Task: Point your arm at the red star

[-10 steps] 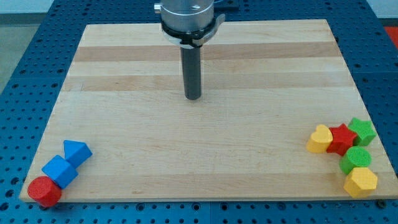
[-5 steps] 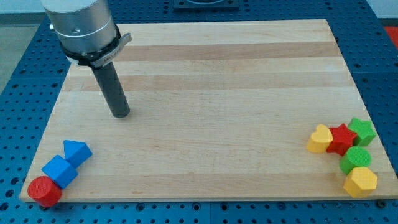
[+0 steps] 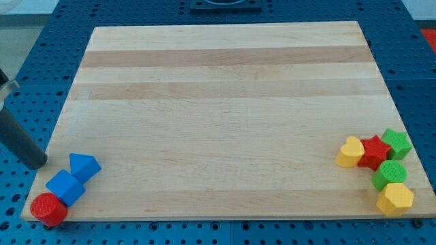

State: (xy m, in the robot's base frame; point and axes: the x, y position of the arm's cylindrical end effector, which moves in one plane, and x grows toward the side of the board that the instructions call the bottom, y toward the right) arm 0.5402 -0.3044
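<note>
Swung hard to the view's left since a moment ago: my tip [image 3: 35, 163] now off the counter [image 3: 225, 102] edge, just left of the blue triangle [image 3: 84, 165], blue cube [image 3: 65, 186] and red cylinder [image 3: 48, 209]. No hand here, only a rod. Far right, red star [image 3: 373, 152] wedged between yellow heart [image 3: 351, 151] and green star [image 3: 396, 143].

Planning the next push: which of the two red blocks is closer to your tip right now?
The red cylinder at the view's bottom left, just below-right of my tip. The red star sits far across the board, between yellow heart and green blocks.
</note>
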